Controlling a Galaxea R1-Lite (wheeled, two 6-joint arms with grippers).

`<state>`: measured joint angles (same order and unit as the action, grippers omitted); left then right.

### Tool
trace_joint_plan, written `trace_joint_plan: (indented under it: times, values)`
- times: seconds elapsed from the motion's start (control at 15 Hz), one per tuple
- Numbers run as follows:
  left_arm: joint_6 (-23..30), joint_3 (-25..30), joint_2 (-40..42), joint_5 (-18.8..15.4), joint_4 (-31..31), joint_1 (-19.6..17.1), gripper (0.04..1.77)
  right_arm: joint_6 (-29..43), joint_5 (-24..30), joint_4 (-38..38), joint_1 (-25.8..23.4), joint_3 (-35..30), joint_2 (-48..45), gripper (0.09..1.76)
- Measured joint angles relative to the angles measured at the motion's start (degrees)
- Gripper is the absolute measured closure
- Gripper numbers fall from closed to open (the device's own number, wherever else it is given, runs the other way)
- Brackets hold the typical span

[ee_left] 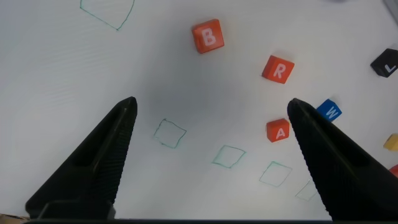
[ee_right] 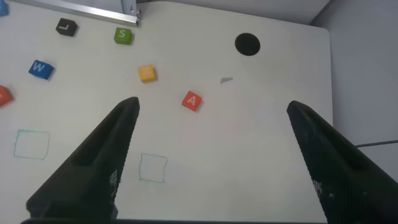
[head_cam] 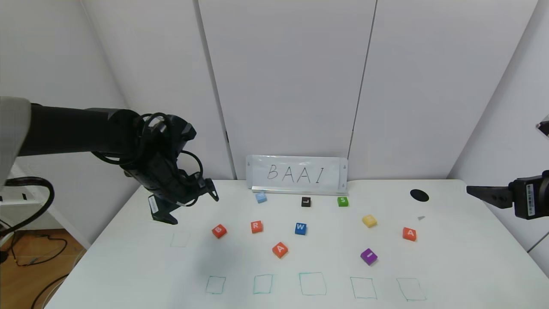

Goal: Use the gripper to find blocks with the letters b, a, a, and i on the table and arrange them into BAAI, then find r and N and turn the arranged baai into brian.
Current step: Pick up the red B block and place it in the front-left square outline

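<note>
The left gripper (head_cam: 188, 206), black with two long tapered fingers, hangs above the large white rectangular tabletop (head_cam: 450, 266) at the left centre of the head view, fingers spread wide and holding nothing. In the left wrist view the wide-set fingers (ee_left: 99, 162) frame bare table and green hand-drawn squares (ee_left: 169, 132).

The small flat orange-red block lettered B (head_cam: 219, 231) lies just right of and below the left gripper in the head view, apart from it. The orange-red block lettered R (head_cam: 257, 226) sits right of B, followed by the blue block lettered W (head_cam: 300, 228). One orange-red block lettered A (head_cam: 280, 249) lies below R; the second A block (head_cam: 409, 234) lies at right. The purple block lettered I (head_cam: 369, 256) lies lower right of centre.

The right gripper (ee_right: 211, 155) is held at the right edge of the head view, fingers wide apart, empty.
</note>
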<state>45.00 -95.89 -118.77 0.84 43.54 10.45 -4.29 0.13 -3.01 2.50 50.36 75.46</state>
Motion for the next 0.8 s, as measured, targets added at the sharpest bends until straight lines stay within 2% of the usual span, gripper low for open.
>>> trace_joint_plan:
  times: [0.47,0.8]
  values:
    - [3.1,-12.3,-11.2,0.0,9.1,0.4,0.09,-0.2,0.3,0.1,-0.2,0.0,-0.3,0.14]
    - [6.4,-15.1,-16.9,0.2,8.5,1.5,0.09,-0.2,0.4,0.4,0.0,-0.2,-0.3,0.14]
